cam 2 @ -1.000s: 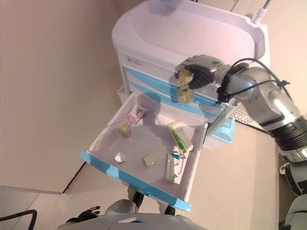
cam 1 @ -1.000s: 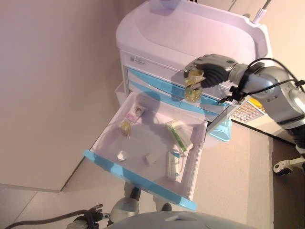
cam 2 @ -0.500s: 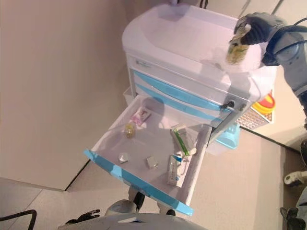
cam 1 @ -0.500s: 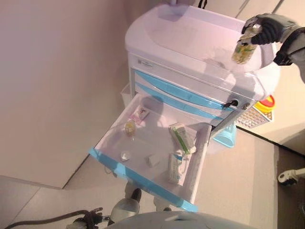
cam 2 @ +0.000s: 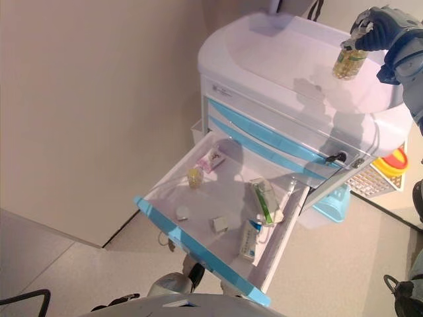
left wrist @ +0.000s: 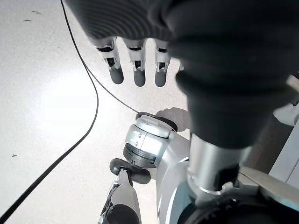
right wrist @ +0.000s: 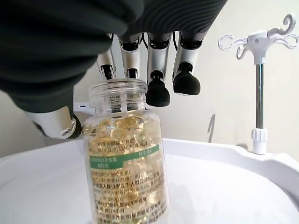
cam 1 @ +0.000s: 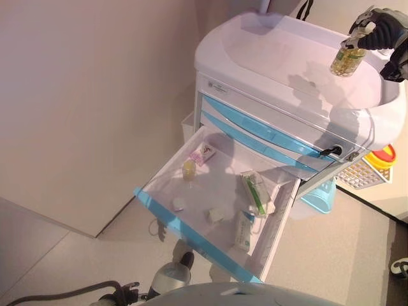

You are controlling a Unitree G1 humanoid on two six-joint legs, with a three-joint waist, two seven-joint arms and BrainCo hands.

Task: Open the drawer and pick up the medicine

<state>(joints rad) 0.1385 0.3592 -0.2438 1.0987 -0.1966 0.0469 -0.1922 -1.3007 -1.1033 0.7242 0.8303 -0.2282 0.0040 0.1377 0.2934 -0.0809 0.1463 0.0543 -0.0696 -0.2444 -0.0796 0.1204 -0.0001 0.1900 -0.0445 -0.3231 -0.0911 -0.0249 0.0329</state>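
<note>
my right hand (cam 1: 382, 27) curls its fingers (right wrist: 157, 88) and thumb around the neck of the medicine bottle (right wrist: 125, 158), a clear bottle filled with yellow capsules and banded by a green label. i hold it upright over the white top (cam 1: 287, 57) of the medical cart (cam 2: 277, 99), near the far right rim; its base sits at or just above the surface, i cannot tell which. a white iv pole (right wrist: 259, 93) rises behind the cart's top. below, the lowest drawer (cam 1: 191, 226) with its blue front stands pulled out, holding small boxes (cam 1: 255, 194), a pink packet (cam 1: 204, 153) and a small vial (cam 1: 189, 168). my left hand (left wrist: 135, 60) hangs over the floor with fingers straight and relaxed, holding nothing.
</note>
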